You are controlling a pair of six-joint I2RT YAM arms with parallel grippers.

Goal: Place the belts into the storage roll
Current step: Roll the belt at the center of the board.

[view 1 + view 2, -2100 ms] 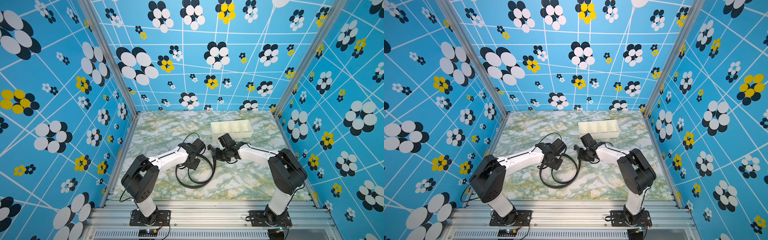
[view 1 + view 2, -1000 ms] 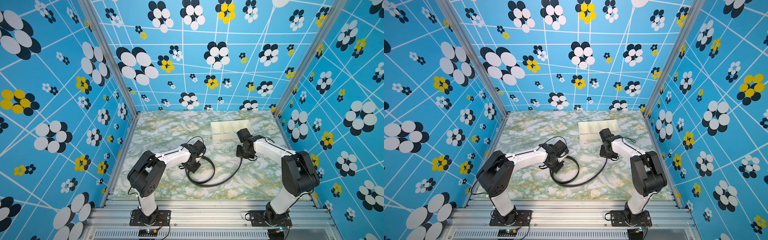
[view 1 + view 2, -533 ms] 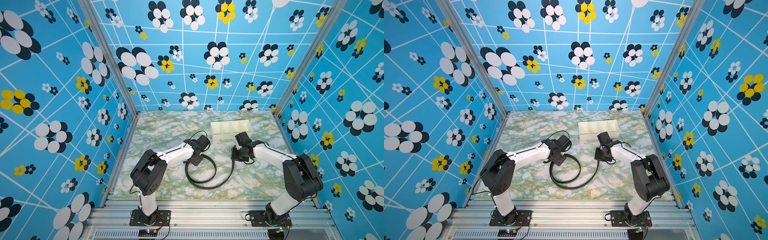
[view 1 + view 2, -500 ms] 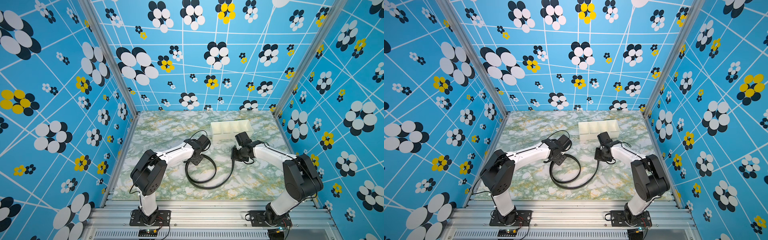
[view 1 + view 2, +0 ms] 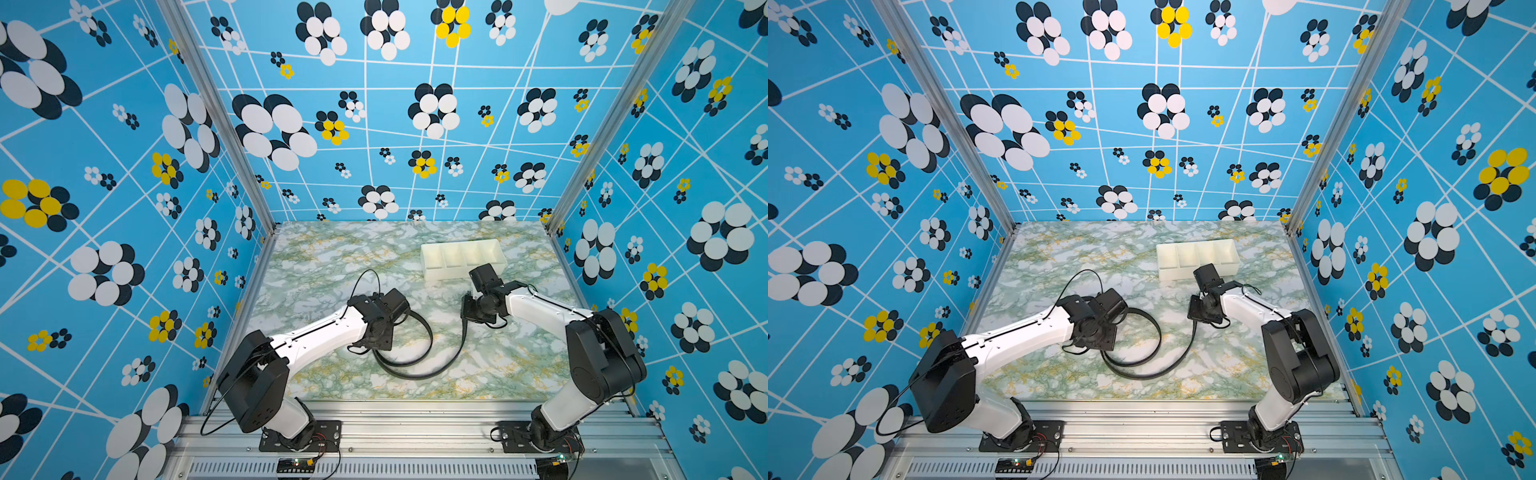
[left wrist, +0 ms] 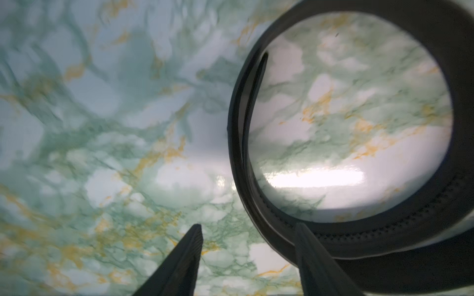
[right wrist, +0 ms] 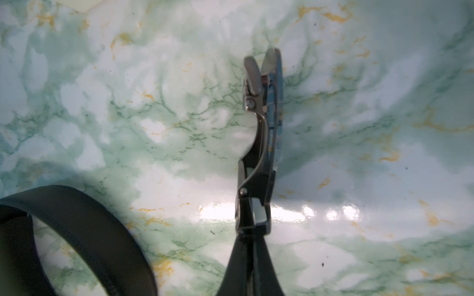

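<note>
Our left gripper (image 6: 248,226) holds its jaws apart just beside the coiled long black leather-like belt (image 6: 384,243), while our right gripper (image 7: 252,239) clamps the dark metal buckle (image 7: 261,115).

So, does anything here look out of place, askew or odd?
The long black leather-like belt sprawls in a loose loop on the green marble table, outside the cream-white four-compartment plastic tray, which is empty. The right gripper is shut on its metal buckle; the left gripper stands open by the loop.
</note>
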